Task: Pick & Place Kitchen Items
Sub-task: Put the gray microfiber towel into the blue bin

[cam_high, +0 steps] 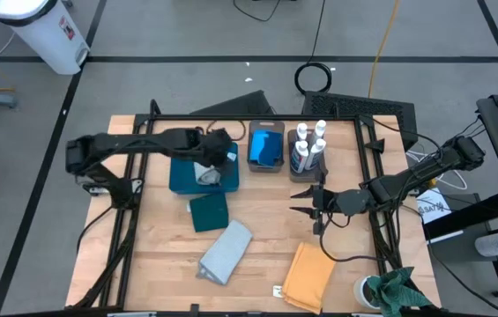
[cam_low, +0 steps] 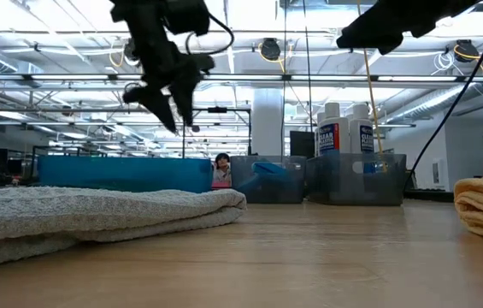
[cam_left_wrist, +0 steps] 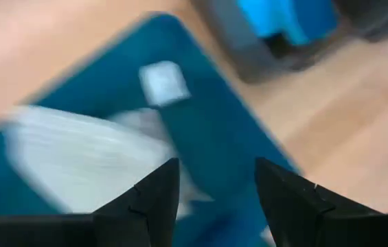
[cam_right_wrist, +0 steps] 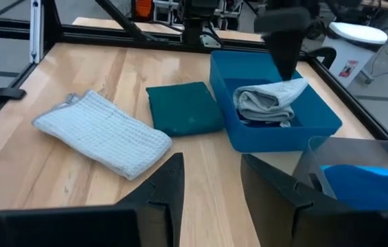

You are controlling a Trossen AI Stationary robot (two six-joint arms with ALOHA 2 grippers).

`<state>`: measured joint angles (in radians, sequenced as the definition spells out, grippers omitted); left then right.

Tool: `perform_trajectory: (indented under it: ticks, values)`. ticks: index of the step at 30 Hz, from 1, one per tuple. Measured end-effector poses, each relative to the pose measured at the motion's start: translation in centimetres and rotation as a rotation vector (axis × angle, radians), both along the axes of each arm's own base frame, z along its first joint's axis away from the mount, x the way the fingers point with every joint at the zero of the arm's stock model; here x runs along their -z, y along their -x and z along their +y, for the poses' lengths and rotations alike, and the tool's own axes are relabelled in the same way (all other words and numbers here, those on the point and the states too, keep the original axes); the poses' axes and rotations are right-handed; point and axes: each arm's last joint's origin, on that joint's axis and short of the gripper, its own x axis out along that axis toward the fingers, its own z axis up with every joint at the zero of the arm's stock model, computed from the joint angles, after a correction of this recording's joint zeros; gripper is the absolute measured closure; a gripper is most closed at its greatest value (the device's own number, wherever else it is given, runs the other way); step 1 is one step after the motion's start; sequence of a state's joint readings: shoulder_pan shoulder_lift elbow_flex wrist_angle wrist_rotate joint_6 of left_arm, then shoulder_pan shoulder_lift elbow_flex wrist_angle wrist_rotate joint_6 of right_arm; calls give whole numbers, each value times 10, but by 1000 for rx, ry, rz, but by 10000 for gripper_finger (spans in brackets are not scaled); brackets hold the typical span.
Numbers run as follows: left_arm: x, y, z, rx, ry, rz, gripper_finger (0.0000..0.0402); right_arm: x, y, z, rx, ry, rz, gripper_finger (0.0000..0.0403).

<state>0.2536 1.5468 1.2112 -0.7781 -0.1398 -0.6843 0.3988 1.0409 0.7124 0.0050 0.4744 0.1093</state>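
My left gripper (cam_high: 220,158) (cam_left_wrist: 214,165) hangs open above the teal tray (cam_high: 181,180), with nothing between its fingers. A crumpled pale grey cloth (cam_high: 204,174) (cam_right_wrist: 266,103) lies in the tray right under it. On the table in front of the tray lie a folded dark teal cloth (cam_high: 209,212), a second pale grey cloth (cam_high: 226,252) and a mustard yellow cloth (cam_high: 308,275). Blue sponges (cam_high: 266,145) fill one bin, and white bottles (cam_high: 310,145) stand in the other. My right gripper (cam_high: 301,199) (cam_right_wrist: 211,161) waits open, held above the table near the bottle bin.
The two grey-brown bins (cam_high: 266,165) stand side by side at the table's far edge, right of the tray. A dark green rag (cam_high: 398,291) lies at the near right corner. Bare wood (cam_high: 152,255) shows at the near left of the table.
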Motion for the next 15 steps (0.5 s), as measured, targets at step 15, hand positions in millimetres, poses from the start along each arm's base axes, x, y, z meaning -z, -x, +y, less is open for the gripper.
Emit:
perform_trajectory:
  ticks: [15]
  values:
    - [40, 3, 43, -315, 224, 125, 210, 3, 1, 0, -11, 34, 33, 287]
